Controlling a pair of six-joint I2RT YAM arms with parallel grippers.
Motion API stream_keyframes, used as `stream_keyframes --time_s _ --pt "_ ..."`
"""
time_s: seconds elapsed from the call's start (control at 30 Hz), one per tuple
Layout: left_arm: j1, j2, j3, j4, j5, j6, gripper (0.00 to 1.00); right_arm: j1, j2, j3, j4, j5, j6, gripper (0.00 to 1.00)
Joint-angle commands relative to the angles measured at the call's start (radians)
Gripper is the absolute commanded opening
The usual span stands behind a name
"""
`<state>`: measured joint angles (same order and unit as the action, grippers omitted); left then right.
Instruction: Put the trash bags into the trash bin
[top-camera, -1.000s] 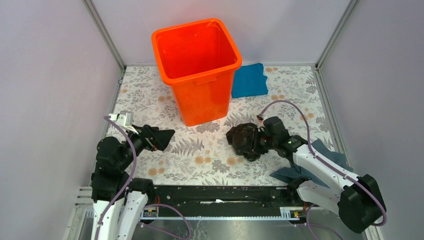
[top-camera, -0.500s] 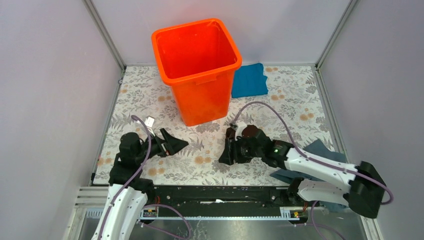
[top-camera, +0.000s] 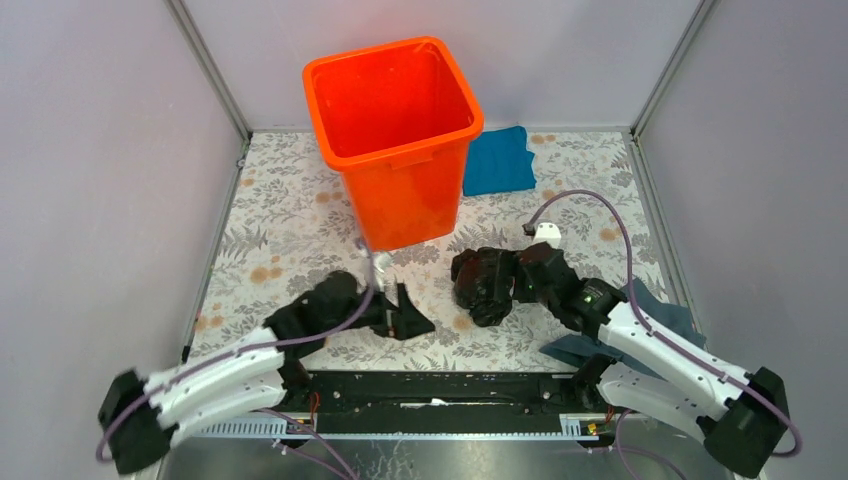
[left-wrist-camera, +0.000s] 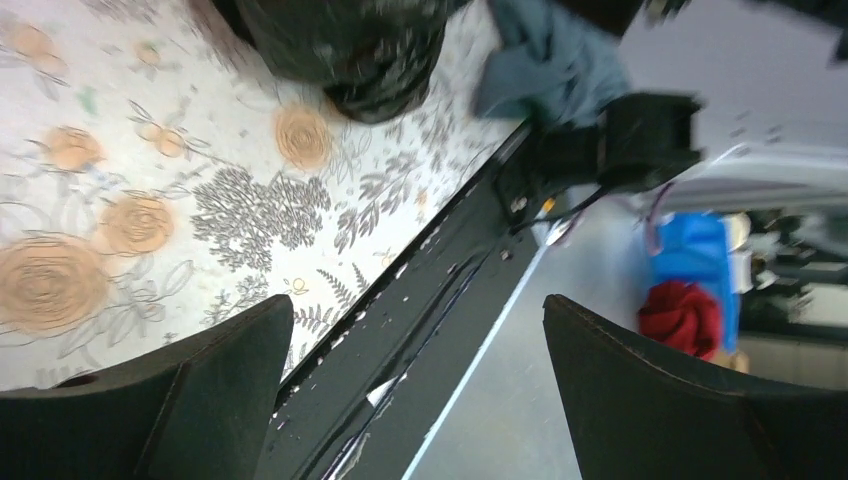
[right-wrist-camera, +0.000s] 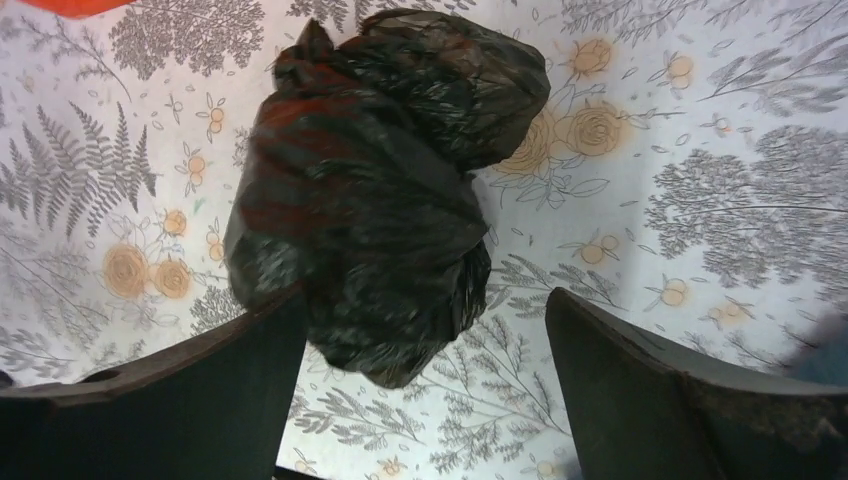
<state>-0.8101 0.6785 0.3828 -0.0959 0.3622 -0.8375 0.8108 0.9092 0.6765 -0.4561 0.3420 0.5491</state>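
The trash bag (top-camera: 480, 285) is a crumpled black glossy bundle lying on the flowered table in front of the orange trash bin (top-camera: 405, 205). My right gripper (top-camera: 503, 284) sits just right of the bundle. In the right wrist view it (right-wrist-camera: 425, 300) is open, with the bag (right-wrist-camera: 370, 190) reaching down between the fingers and against the left one. My left gripper (top-camera: 415, 320) is low over the table, left of the bag. It (left-wrist-camera: 417, 305) is open and empty, and the bag (left-wrist-camera: 345, 45) shows at the top of its view.
A bright blue cloth (top-camera: 500, 160) lies right of the bin at the back. A grey-blue cloth (top-camera: 655, 305) lies under my right arm and also shows in the left wrist view (left-wrist-camera: 560, 55). A black rail (top-camera: 440, 390) runs along the near table edge. Walls close in both sides.
My right gripper has gone from shut on the bag to open, and the bag rests on the table. My left arm has swung right, from the table's left side to the middle.
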Motion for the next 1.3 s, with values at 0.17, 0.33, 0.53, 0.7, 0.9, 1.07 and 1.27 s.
stream_keyframes --time_s 0.17,0.33,0.53,0.7,0.9,1.07,1.27 --pt "-0.278 0.376 0.227 0.076 -0.411 0.071 0.99 -0.18 0.074 -0.165 0.465 -0.591 -0.137 0.77" --pt "-0.279 0.355 0.226 -0.004 -0.489 0.073 0.99 -0.18 0.138 -0.157 0.505 -0.669 -0.156 0.17" --pt "-0.279 0.295 0.269 -0.066 -0.486 0.058 0.99 -0.18 0.122 -0.115 0.523 -0.961 -0.078 0.0" --pt "-0.278 0.301 0.326 -0.089 -0.442 0.094 0.99 -0.179 0.055 -0.104 0.535 -1.049 0.01 0.0" --pt "-0.278 0.339 0.343 -0.04 -0.367 0.1 0.75 -0.179 0.025 -0.105 0.497 -1.049 0.017 0.0" --pt "-0.278 0.298 0.33 -0.056 -0.411 0.07 0.19 -0.179 -0.006 -0.116 0.43 -1.02 0.033 0.1" --pt "-0.279 0.184 0.291 -0.118 -0.523 -0.014 0.0 -0.179 -0.064 -0.073 0.233 -0.875 0.006 0.59"
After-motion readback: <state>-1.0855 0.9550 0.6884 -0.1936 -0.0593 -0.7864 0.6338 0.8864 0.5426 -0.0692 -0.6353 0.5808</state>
